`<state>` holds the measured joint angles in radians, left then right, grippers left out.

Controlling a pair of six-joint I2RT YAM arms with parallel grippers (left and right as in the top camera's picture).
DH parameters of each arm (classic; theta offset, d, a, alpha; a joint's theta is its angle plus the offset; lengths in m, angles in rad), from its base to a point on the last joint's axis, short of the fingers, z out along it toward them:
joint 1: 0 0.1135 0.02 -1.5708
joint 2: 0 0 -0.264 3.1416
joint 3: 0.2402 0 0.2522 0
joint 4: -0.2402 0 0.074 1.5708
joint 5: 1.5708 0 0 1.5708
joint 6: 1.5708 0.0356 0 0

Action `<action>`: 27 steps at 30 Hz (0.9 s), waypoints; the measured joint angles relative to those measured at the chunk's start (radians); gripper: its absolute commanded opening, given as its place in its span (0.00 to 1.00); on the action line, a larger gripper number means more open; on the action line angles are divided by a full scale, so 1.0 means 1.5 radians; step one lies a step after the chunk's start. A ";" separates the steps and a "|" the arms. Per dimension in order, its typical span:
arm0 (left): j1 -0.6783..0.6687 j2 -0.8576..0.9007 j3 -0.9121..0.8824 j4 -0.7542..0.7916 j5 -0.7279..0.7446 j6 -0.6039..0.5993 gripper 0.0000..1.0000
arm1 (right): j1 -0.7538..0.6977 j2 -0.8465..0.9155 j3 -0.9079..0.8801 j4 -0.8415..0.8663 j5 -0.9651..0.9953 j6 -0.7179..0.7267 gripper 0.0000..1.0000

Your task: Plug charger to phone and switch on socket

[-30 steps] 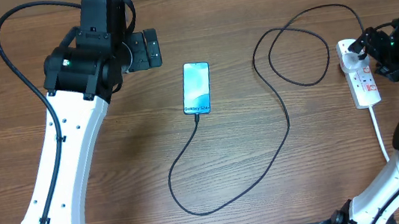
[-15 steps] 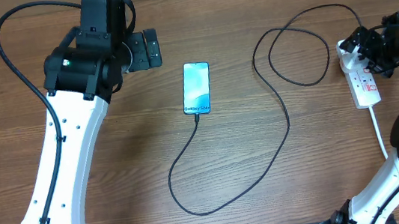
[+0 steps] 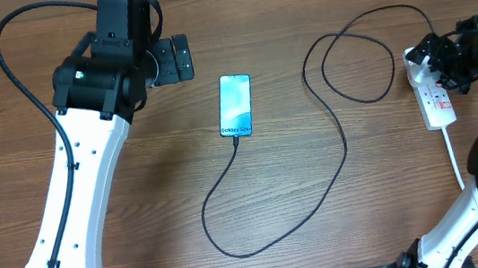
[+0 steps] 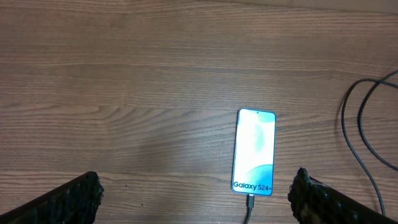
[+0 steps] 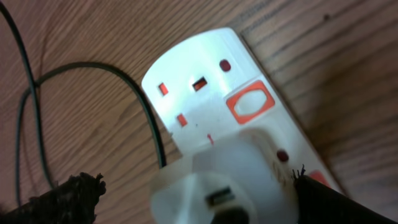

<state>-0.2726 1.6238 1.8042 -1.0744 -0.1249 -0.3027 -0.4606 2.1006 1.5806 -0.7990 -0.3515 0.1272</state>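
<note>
The phone [image 3: 236, 105] lies screen up at mid table, showing "Galaxy S24+"; it also shows in the left wrist view [image 4: 255, 152]. The black charger cable [image 3: 341, 154] has its tip in the phone's bottom edge [image 4: 250, 202] and loops right to the white socket strip [image 3: 436, 98]. In the right wrist view a white adapter [image 5: 214, 190] sits in the strip [image 5: 205, 93] beside a red switch [image 5: 250, 102]. My right gripper [image 5: 199, 202] is open, its fingers either side of the adapter. My left gripper [image 4: 196, 202] is open and empty, above the table left of the phone.
The strip's white cord [image 3: 455, 163] runs toward the front right, by the right arm's base. The left arm [image 3: 81, 170] spans the table's left side. The cable makes a wide loop [image 3: 357, 57] between the phone and the strip.
My right gripper has shifted left and turned over the strip's far end, and is still moving slowly. The left arm, phone and cable have not moved.
</note>
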 measured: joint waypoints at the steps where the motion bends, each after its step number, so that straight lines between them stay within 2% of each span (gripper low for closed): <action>1: 0.000 0.000 0.000 0.000 0.000 0.000 1.00 | 0.001 0.004 0.000 0.007 0.000 -0.001 1.00; 16: 0.000 0.000 0.000 0.000 0.000 0.000 1.00 | 0.007 0.007 0.003 0.005 0.008 -0.005 1.00; 27: 0.000 0.000 0.000 0.000 0.000 0.000 1.00 | 0.011 0.025 0.055 -0.062 0.033 -0.005 1.00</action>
<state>-0.2726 1.6238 1.8042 -1.0748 -0.1249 -0.3027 -0.4435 2.1387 1.6627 -0.8917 -0.3019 0.1196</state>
